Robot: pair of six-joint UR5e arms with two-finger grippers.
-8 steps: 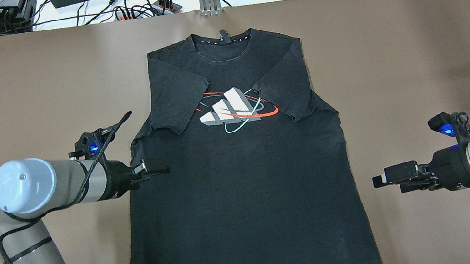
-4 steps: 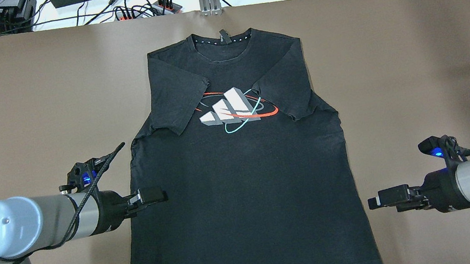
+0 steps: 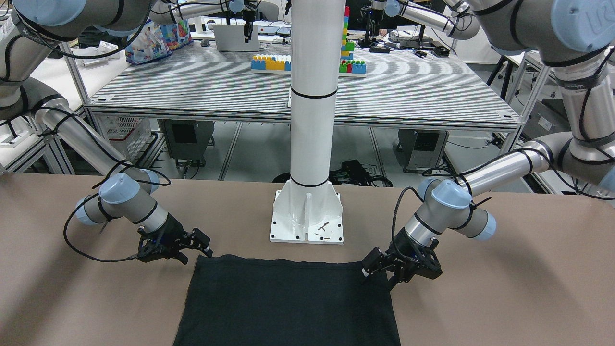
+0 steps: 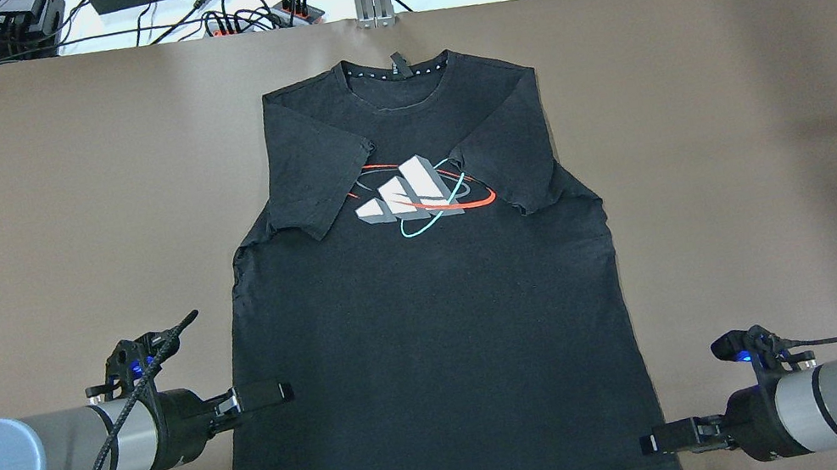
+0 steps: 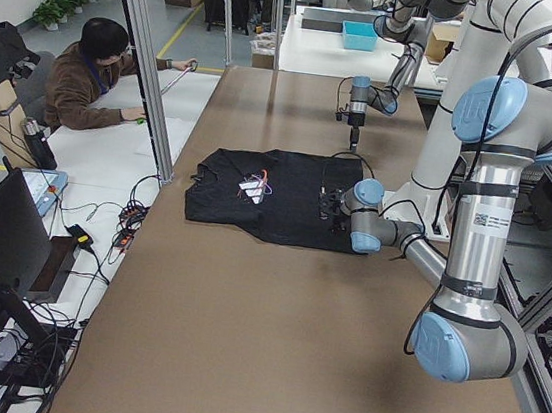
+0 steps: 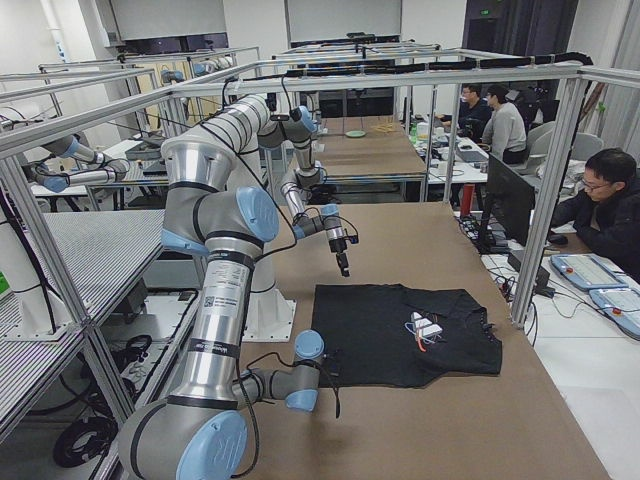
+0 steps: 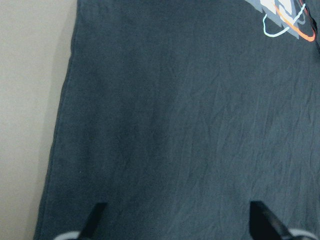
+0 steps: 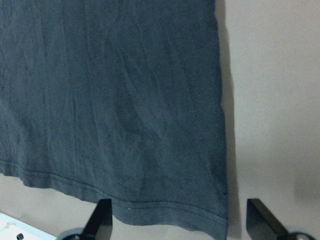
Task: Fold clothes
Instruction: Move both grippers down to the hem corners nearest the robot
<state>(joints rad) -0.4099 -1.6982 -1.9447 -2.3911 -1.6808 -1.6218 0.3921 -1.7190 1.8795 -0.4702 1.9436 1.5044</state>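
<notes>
The black shirt (image 4: 436, 335) is lying flat. The left gripper (image 4: 272, 393) is hanging over its side edge, the right gripper (image 4: 655, 441) by its bottom corner, both spread wide, holding nothing.

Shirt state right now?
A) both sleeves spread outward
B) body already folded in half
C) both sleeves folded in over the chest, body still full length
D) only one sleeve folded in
C: in the overhead view the black T-shirt lies flat at full length, and both sleeves are turned inward so that their hems reach the chest print.
</notes>
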